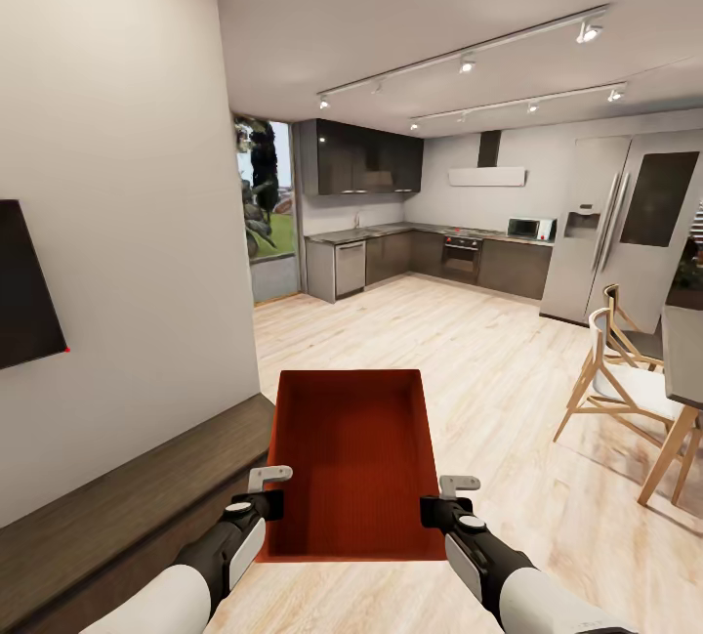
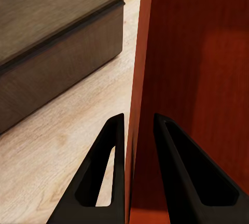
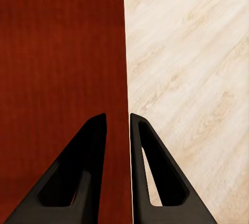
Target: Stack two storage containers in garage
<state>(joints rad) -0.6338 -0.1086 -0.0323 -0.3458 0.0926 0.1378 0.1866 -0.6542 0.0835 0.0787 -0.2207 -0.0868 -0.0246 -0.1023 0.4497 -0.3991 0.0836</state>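
orange-red and finely ribbed inside, the lidless rectangular plastic storage container is held up in front of the robot, above the light wood-plank floor, its long axis pointing away toward the kitchen. the left gripper pinches the container's left wall near the close end, and in the left wrist view its two black fingers sit on either side of that thin wall, jaws nearly closed with only the wall between them. the right gripper does the same on the right wall; the right wrist view has one dark finger over the red interior and the other over the floor side, jaws drawn in tight on the wall. a long low dark wood cabinet runs along the beige wall just left of the container. a flat black screen hangs on that wall. ahead lies a kitchen with dark grey cabinets, a built-in oven, a small microwave and a tall silver refrigerator. at the right stand light wooden chairs beside a dining tabletop.
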